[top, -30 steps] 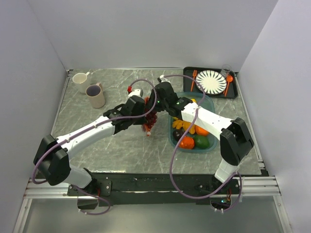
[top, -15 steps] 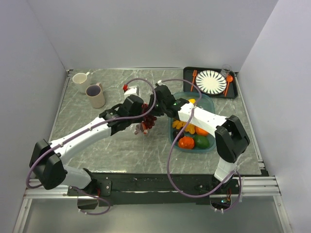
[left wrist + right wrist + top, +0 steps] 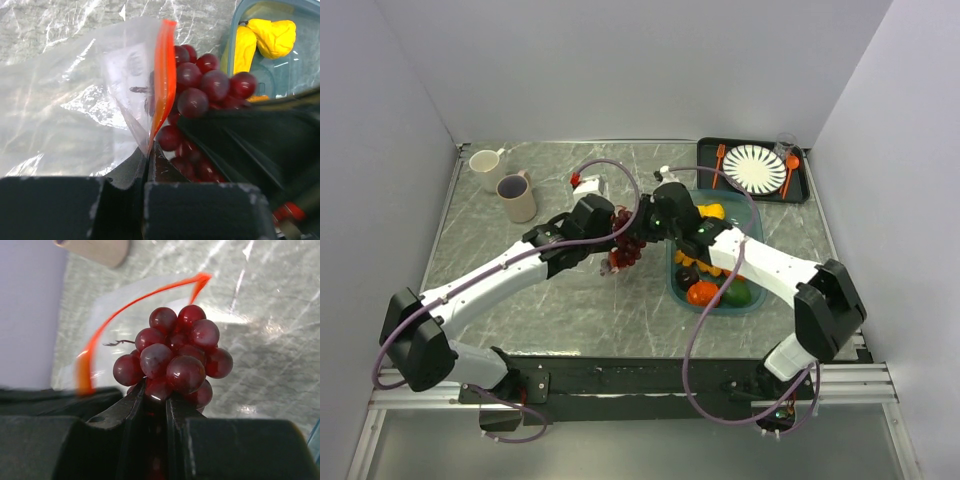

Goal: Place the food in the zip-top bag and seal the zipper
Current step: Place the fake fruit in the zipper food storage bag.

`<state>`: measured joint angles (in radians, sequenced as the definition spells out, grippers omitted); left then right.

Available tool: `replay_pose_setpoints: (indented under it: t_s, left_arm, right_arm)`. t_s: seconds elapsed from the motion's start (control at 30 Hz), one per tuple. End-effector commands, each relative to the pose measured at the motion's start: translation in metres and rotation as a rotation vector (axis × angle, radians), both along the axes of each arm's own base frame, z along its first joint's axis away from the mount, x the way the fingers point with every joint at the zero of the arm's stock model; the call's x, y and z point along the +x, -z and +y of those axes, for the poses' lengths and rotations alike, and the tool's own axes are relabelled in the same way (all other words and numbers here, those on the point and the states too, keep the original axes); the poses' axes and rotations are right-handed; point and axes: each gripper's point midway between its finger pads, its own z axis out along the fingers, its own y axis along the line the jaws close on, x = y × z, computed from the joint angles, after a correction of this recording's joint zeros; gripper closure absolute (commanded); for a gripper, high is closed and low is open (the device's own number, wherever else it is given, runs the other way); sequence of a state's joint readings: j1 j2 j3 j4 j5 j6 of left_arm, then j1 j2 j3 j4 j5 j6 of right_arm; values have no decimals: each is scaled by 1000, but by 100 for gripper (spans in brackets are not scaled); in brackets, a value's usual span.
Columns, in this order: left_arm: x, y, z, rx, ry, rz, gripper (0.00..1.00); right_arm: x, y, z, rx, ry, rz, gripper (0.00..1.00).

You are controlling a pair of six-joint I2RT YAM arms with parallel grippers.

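Observation:
My left gripper [image 3: 148,157] is shut on the mouth edge of the clear zip-top bag [image 3: 65,110], holding it up off the table. The orange-red zipper [image 3: 165,75] runs up from the jaws. My right gripper [image 3: 155,390] is shut on a bunch of dark purple grapes [image 3: 175,355], right at the bag's mouth, with the zipper [image 3: 125,305] curving behind it. From above, the grapes [image 3: 626,250] hang between the left gripper [image 3: 613,238] and the right gripper [image 3: 640,238]. More food, orange [image 3: 702,293], green [image 3: 736,292] and yellow [image 3: 712,211], lies in the teal tray [image 3: 756,222].
Two cups [image 3: 517,197] [image 3: 486,164] stand at the back left. A black tray [image 3: 705,150] at the back right holds a striped plate [image 3: 753,168], an orange fork [image 3: 719,165] and an orange spoon [image 3: 790,172]. The teal tray sits just right of both grippers.
The right arm's elbow has swung out to the right while its gripper keeps the grapes at the bag. The left gripper and the bag have shifted slightly left and up.

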<state>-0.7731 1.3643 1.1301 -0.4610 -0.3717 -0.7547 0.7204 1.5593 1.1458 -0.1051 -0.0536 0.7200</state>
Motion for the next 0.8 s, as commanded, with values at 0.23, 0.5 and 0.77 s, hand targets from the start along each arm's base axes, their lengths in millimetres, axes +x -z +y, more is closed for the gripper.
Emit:
replay_pose_setpoints:
  t_s: [0.23, 0.5, 0.77]
  left_arm:
    - [17, -21, -20, -75, -7, -30, 99]
    - [13, -26, -29, -117, 33, -26, 99]
    - [13, -33, -34, -150, 43, -32, 99]
  right_arm:
    - [-1, -47, -16, 173, 132, -155, 100]
    - [25, -73, -43, 149, 323, -245, 100]
    - [40, -84, -52, 168, 416, -308, 100]
